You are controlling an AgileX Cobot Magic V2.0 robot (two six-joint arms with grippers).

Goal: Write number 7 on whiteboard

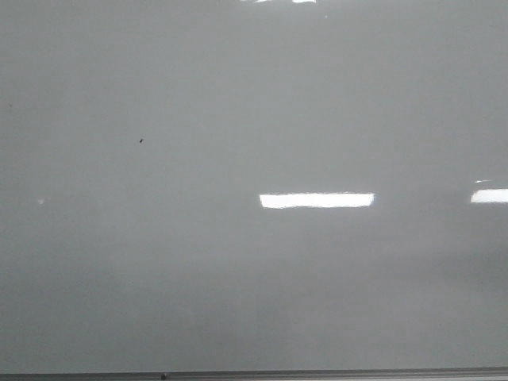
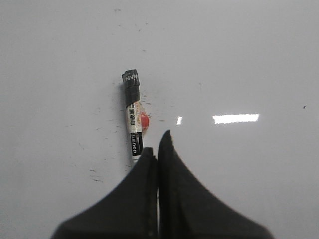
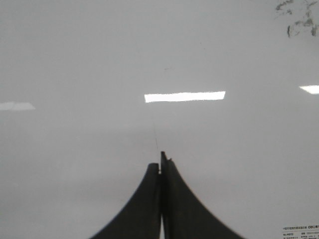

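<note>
The whiteboard (image 1: 254, 278) fills the front view, glossy pale grey, and no number 7 shows on it in any view. Neither gripper shows in the front view. In the left wrist view a marker (image 2: 133, 119) with a black cap, a white labelled body and a red spot beside it lies on the whiteboard (image 2: 249, 59). My left gripper (image 2: 157, 144) is shut and empty, its tips just beside the marker's near end. My right gripper (image 3: 160, 162) is shut and empty over bare whiteboard (image 3: 75, 59). A very faint thin line (image 3: 155, 137) runs just beyond its tips.
A tiny dark speck (image 1: 141, 141) sits left of centre. The thin grey frame edge (image 1: 254, 375) runs along the bottom. Bright light reflections (image 1: 316, 200) show on the board. Dark smudges (image 3: 299, 20) and a small printed label (image 3: 300, 233) show in the right wrist view.
</note>
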